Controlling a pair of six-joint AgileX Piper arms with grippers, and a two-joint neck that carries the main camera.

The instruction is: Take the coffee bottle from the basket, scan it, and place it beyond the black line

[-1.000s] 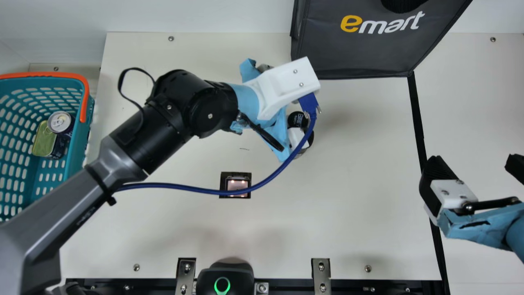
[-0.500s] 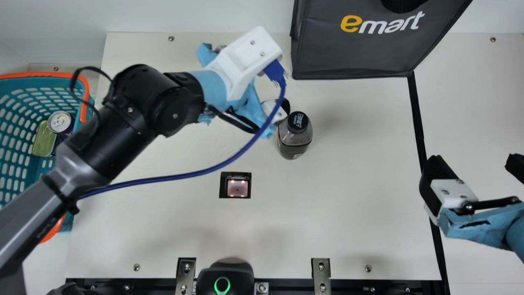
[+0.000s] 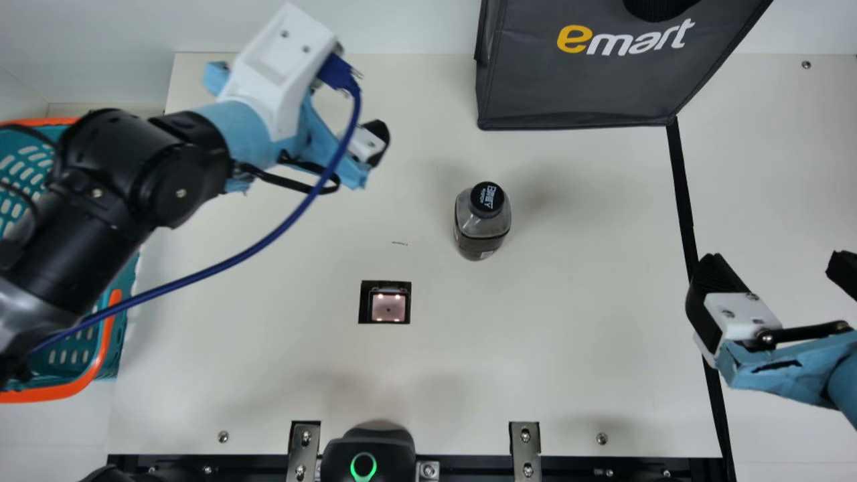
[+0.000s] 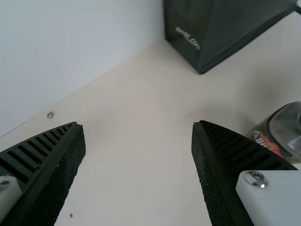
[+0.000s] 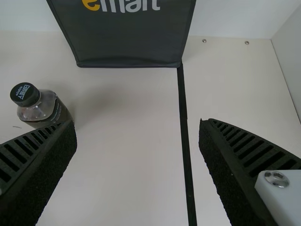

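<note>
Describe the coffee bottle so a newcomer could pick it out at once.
Find the big dark grey bag on the cream table. Between it and the small square scanner window stands the coffee bottle: upright, clear-shouldered, with a round black cap, unlike the flat window.

Cream table, coffee bottle upright near the middle, dark grey shopping bag at the back, black line along the right side, black-framed scanner window, teal basket at the left edge

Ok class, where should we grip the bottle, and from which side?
By the body of the bottle, below the cap, probably from the side facing the black line: it stands upright, its body broader than the cap, and the right claw is that way.
</note>
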